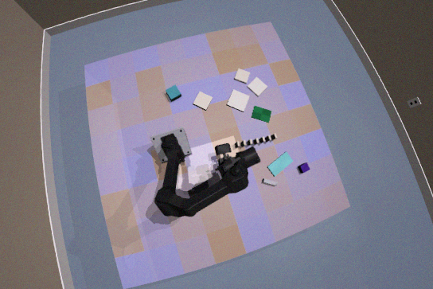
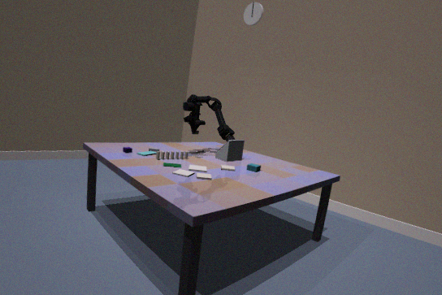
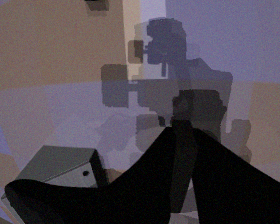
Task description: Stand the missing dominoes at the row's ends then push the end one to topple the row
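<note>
A row of several standing dominoes (image 1: pixel 274 136) (image 2: pixel 172 155) runs across the table, pale with dark sides. A pale domino (image 1: pixel 269 182) (image 2: pixel 153 149) lies flat beyond the row's far end from the arm base, near the cyan slab. My gripper (image 2: pixel 195 132) (image 3: pixel 180 135) is raised well above the table, near the row's base-side end. It is shut on a domino (image 3: pixel 182 160), which looks dark in shadow between the fingers in the wrist view. In the top view the arm hides the fingertips and the held domino.
A cyan slab (image 1: pixel 280 164) (image 2: pixel 146 153) and a purple cube (image 1: pixel 303 167) (image 2: pixel 127 149) lie past the row. A green block (image 1: pixel 261 114) (image 2: pixel 172 165), several white tiles (image 1: pixel 238 100) (image 2: pixel 197 168) and a teal block (image 1: pixel 173 92) (image 2: pixel 253 167) lie to its other side. The arm's base plate (image 1: pixel 184 141) is nearby.
</note>
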